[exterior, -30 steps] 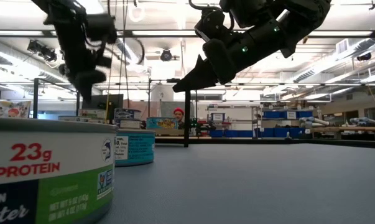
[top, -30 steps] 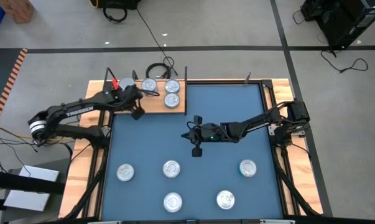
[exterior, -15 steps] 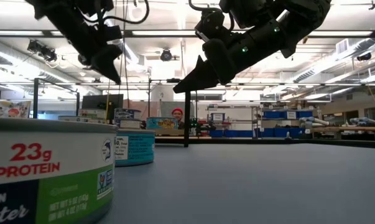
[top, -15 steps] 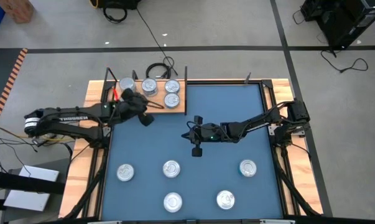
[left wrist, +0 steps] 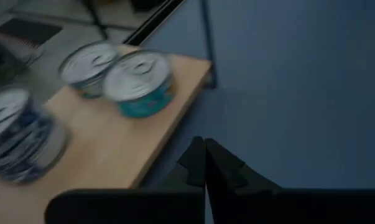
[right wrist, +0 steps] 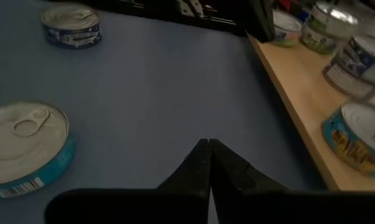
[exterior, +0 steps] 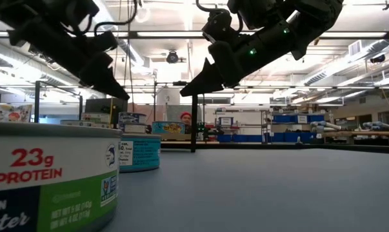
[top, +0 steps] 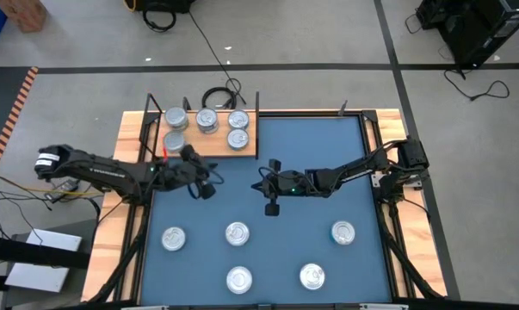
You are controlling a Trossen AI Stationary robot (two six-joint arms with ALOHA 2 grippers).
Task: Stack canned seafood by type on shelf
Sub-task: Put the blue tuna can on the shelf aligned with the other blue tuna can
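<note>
Several silver cans (top: 206, 120) stand upright on the light wooden shelf board (top: 209, 148) at the mat's far left corner. Several more cans (top: 237, 232) stand apart on the blue mat toward its near edge. My left gripper (top: 212, 172) hangs shut and empty over the mat, just off the shelf's near edge; in its wrist view the shut gripper (left wrist: 204, 149) points past that edge. My right gripper (top: 261, 184) hovers shut and empty above the mat's middle, pointing toward the table's left, and also shows in its own wrist view (right wrist: 209, 146).
Thin black uprights (top: 257, 108) rise at the shelf's corners. A coiled black cable (top: 218, 95) lies on the floor behind the shelf. In the low view a green-labelled can (exterior: 52, 174) stands close to the camera, with a teal one (exterior: 139, 151) behind it. Bare mat lies between the arms and the near cans.
My left gripper has swung off the shelf toward the table's near edge and a little right, keeping its height over the mat and tipping from steeply downward to a shallower slant. It has stayed shut. With the arm gone, one more can shows on the shelf's left part.
</note>
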